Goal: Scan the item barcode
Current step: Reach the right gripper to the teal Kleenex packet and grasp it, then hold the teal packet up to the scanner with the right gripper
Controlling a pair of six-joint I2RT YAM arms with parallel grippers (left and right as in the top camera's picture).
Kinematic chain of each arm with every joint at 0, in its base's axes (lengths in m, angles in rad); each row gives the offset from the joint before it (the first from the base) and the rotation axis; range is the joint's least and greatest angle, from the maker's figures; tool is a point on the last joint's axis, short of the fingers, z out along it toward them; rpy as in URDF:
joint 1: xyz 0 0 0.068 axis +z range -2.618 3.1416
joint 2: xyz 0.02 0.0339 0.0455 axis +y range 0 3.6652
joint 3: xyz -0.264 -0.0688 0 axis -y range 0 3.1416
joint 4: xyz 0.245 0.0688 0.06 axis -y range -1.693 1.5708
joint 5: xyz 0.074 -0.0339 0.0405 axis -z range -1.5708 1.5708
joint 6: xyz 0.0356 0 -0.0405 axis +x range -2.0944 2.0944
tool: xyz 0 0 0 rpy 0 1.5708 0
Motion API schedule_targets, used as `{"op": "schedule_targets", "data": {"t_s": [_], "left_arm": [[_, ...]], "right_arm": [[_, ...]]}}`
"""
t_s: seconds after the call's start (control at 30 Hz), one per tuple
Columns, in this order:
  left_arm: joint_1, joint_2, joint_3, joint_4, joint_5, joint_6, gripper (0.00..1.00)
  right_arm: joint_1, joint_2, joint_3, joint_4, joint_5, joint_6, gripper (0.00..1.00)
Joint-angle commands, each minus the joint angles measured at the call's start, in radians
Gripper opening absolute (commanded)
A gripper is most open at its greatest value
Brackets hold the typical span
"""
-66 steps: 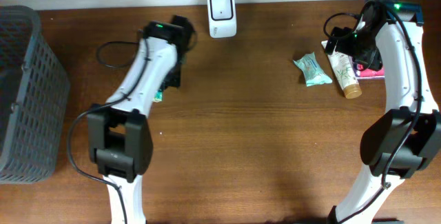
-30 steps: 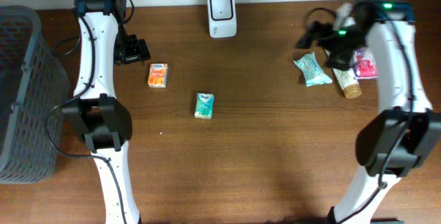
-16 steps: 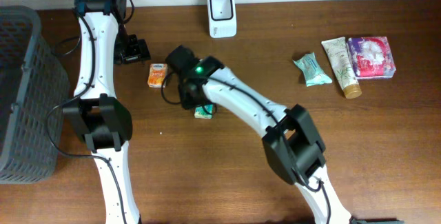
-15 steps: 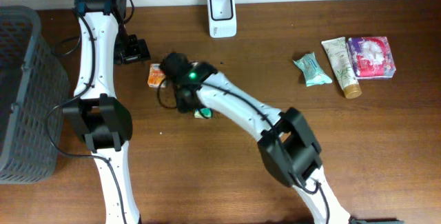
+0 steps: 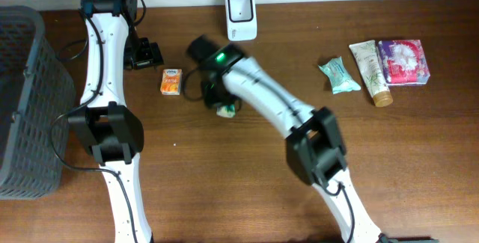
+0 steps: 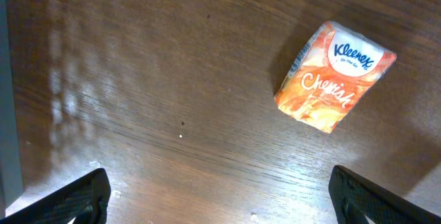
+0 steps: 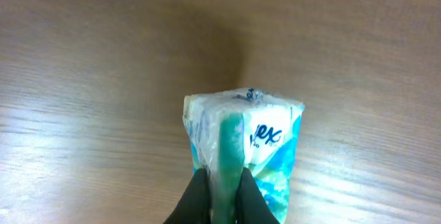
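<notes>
A dark grey mesh basket (image 5: 34, 108) stands at the left edge of a brown wooden table (image 5: 224, 176). An orange Kleenex pack (image 5: 171, 81) lies upper left of centre. At upper right, a teal packet (image 5: 339, 76), a cream tube (image 5: 372, 72) and a purple-pink pack (image 5: 404, 60) lie side by side.

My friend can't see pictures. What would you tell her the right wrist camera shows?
A small teal and white tissue pack fills the middle of the close-up, pinched at its lower edge by the shut black jaws of the right gripper. Behind it is a brown wooden table, a little blurred.
</notes>
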Motion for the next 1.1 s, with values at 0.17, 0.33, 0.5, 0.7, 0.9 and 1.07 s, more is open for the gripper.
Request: {"op": "schedule_targets", "data": {"t_s": [0.17,0.33,0.5,0.7,0.9,1.07], "left_arm": [[0.002,0.016,0.016,0.000,-0.008,0.005,0.99],[0.002,0.016,0.016,0.000,-0.008,0.005,0.99],[0.002,0.016,0.016,0.000,-0.008,0.005,0.99],[0.003,0.016,0.016,0.000,-0.008,0.005,0.99],[0.003,0.016,0.016,0.000,-0.008,0.005,0.99],[0.003,0.016,0.016,0.000,-0.008,0.005,0.99]], "right_arm": [[-0.392,0.000,-0.370,0.121,-0.822,-0.331,0.04],[-0.561,-0.016,-0.357,-0.002,-0.623,-0.360,0.24],[-0.541,-0.040,-0.117,-0.284,-0.480,-0.515,0.76],[-0.349,-0.021,-0.134,-0.171,-0.323,-0.514,0.63],[-0.331,0.011,-0.246,-0.104,-0.351,-0.519,0.57],[-0.332,0.011,-0.333,-0.048,-0.446,-0.517,0.05]]}}
